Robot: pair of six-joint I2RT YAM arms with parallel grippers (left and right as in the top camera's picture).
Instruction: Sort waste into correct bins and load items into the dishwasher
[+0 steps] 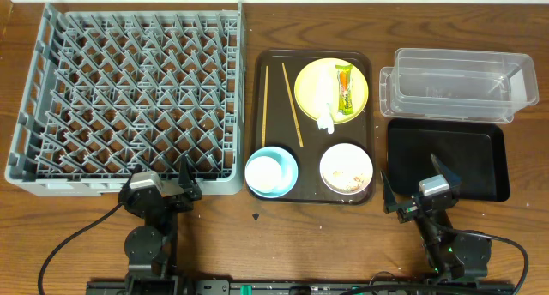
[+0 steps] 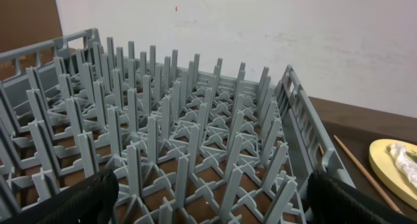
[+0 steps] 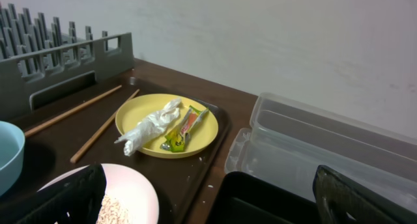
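The yellow plate (image 1: 331, 87) holds the green-and-orange wrapper (image 1: 344, 89) and crumpled white tissue (image 1: 324, 115); all three show in the right wrist view (image 3: 171, 123). The white bowl (image 1: 346, 169) holds beige food scraps (image 3: 117, 208). The light blue bowl (image 1: 271, 171) holds a small white cup (image 1: 264, 175). Two chopsticks (image 1: 292, 115) lie on the brown tray. The clear tub (image 1: 459, 82) and black tray (image 1: 446, 159) sit at right. The grey dish rack (image 1: 129, 98) is at left. My left gripper (image 1: 163, 192) is open at the rack's front edge. My right gripper (image 1: 416, 192) is open, empty, by the black tray's front left corner.
The dark brown serving tray (image 1: 364, 196) sits between the rack and the bins and carries the dishes. A pale wall stands behind the table. Cables run along the front edge by both arm bases.
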